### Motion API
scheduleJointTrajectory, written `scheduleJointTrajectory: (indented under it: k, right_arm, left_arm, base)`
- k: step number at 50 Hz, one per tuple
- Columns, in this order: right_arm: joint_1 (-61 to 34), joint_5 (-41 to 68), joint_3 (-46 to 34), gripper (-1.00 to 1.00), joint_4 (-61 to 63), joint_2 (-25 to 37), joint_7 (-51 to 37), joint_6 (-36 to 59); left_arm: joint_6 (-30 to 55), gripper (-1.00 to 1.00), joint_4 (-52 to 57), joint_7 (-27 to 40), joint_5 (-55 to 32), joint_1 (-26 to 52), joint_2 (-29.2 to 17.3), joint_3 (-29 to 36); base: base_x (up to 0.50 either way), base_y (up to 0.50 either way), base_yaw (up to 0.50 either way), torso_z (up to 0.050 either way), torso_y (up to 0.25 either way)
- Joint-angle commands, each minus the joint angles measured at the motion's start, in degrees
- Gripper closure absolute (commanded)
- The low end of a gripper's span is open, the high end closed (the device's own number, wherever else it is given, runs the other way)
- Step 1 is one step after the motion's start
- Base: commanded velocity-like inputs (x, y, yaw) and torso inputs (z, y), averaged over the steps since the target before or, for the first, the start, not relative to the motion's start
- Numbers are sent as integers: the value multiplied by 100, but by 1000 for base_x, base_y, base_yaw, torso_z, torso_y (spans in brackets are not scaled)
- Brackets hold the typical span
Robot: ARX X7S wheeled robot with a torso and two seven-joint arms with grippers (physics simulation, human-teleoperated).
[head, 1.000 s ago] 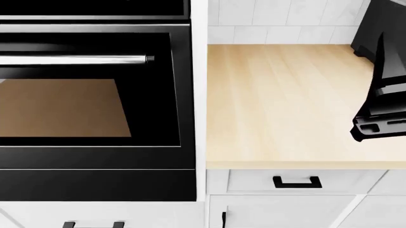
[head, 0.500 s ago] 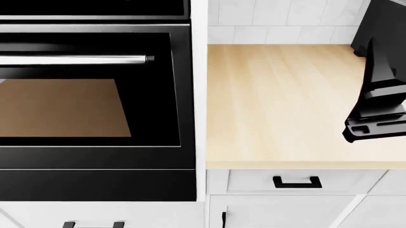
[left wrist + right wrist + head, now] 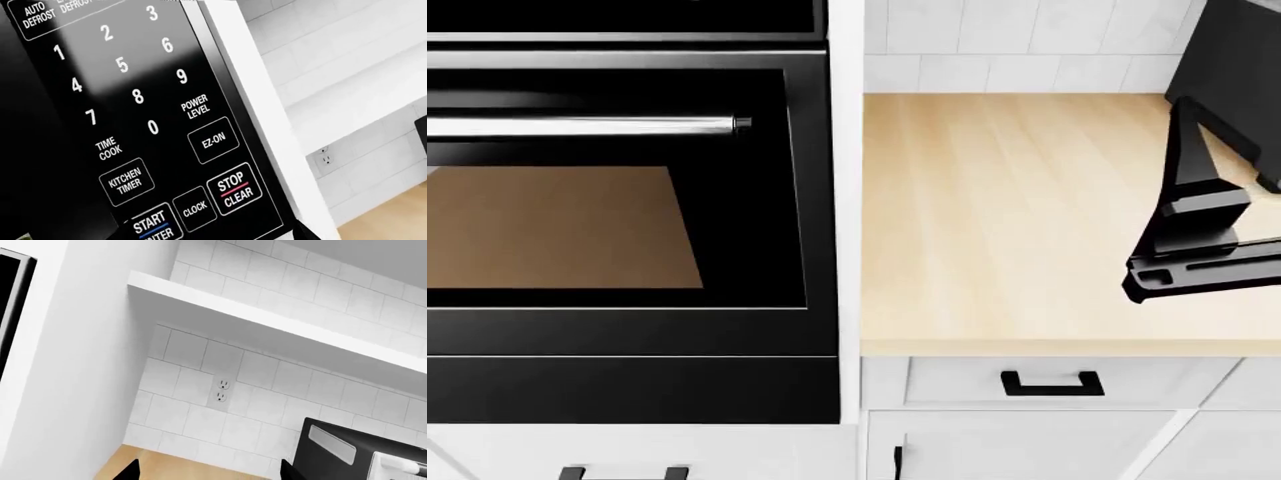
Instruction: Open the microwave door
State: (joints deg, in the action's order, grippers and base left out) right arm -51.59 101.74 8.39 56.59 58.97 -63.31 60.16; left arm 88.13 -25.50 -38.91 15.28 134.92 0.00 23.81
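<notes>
Microwave: we see a black unit above the oven at the left of the head view. In the left wrist view it is a black front with a keypad.
Microwave door: only a black part of it shows, beside the keypad in the left wrist view. We cannot make out the glass window.
Right gripper: it hangs over the counter (image 3: pixel 1014 220), near the front edge. The right gripper (image 3: pixel 1174 275) is to the right of the microwave and apart from it.
Right gripper state: two dark fingertips (image 3: pixel 130 471) stand well apart in the wrist view, with nothing between them.
Left gripper: the left gripper (image 3: pixel 212 236) is close up to a black keypad (image 3: pixel 133 100) with white numbers and a STOP CLEAR button (image 3: pixel 233 189).
Left gripper state: we cannot tell, as only a dark tip (image 3: pixel 301 233) shows.
Oven: a large black oven door (image 3: pixel 627 230) with a steel bar handle (image 3: pixel 587 126) fills the left of the head view.
Between: a white side wall stands between the right gripper and the microwave.
Around: a wall outlet (image 3: pixel 222 391) sits under a white shelf (image 3: pixel 267 325), and a drawer handle (image 3: pixel 1052 383) is below the counter.
</notes>
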Motion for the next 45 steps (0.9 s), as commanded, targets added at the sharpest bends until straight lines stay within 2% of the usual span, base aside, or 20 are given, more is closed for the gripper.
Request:
scheduleJointTrajectory:
  k: [1, 6, 14, 18, 21, 24, 35, 41, 45]
  right_arm:
    - [71, -127, -22, -100, -11, -109, 51, 51]
    - [64, -163, -53, -100, -27, -143, 56, 66]
    - [232, -172, 124, -100, -5, -89, 103, 40]
    - [304, -224, 174, -100, -3, -102, 141, 53]
    - [468, -305, 295, -100, 33, -134, 204, 54]
    - [665, -516, 389, -100, 30, -234, 344, 104]
    - [683, -481, 393, -100, 52, -226, 295, 88]
    - [674, -462, 388, -100, 63, -226, 279, 82]
    - [702, -525, 369, -100, 46, -256, 309, 115]
  left_arm:
    - [-206, -100, -96, -2472, 2851, 8, -1, 71]
    - [-426, -100, -8, -3420, 4230, 8, -1, -310]
    - [-985, -100, -60, -4176, 5731, 8, -1, -1094]
    - [-1322, -100, -70, -4443, 6485, 8, -3, -1596]
    - [-1660, -100, 122, -4392, 7372, 8, -18, -2188]
    - [-1898, -100, 562, -4383, 7817, 8, -195, -2379]
    - [-2029, -100, 1251, -4534, 8100, 8, -1361, -2431]
    - [-2068, -100, 1275, -4231, 7892, 8, -2154, -2410]
    - [-2606, -100, 1257, -3576, 7628, 8, -2708, -2387]
  base:
    - [0, 0, 0, 0, 0]
    - [0, 0, 0, 0, 0]
    - [0, 0, 0, 0, 0]
    - [0, 0, 0, 0, 0]
    - [0, 0, 0, 0, 0]
    - [0, 0, 0, 0, 0]
    - [0, 0, 0, 0, 0]
    - [0, 0, 0, 0, 0]
    - [0, 0, 0, 0, 0]
